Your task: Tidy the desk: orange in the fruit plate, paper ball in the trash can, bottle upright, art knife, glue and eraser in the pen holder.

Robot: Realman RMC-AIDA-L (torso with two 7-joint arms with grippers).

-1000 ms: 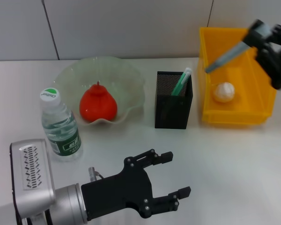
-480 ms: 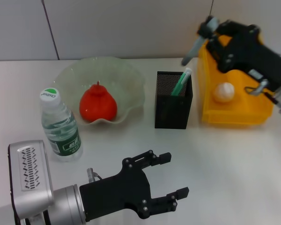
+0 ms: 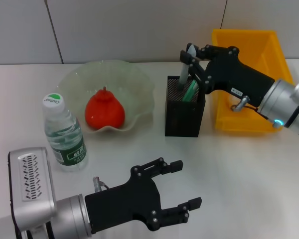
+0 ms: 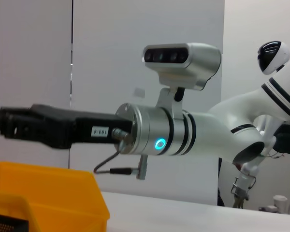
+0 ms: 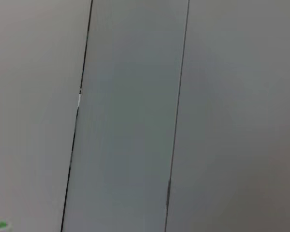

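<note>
In the upper right of the head view, the right gripper (image 3: pixel 192 62) pinches a grey art knife (image 3: pixel 188 58) right over the black mesh pen holder (image 3: pixel 184 113), which already has a green stick in it. At the bottom, the left gripper (image 3: pixel 182 186) sits with its fingers spread wide and nothing in them. On the left, the bottle (image 3: pixel 64 132) stands upright with a green label whose writing is too small to read, beside the fruit plate (image 3: pixel 134 82) with the red-orange fruit (image 3: pixel 104 110).

The head camera is looking forward and down over the table (image 3: pixel 249 169) from close range. The left wrist camera is sitting low, facing sideways at the right arm (image 4: pixel 164 133) and yellow bin (image 4: pixel 48 193), both shared with the head view. The right wrist camera is facing almost only wall panels (image 5: pixel 135 116).
</note>
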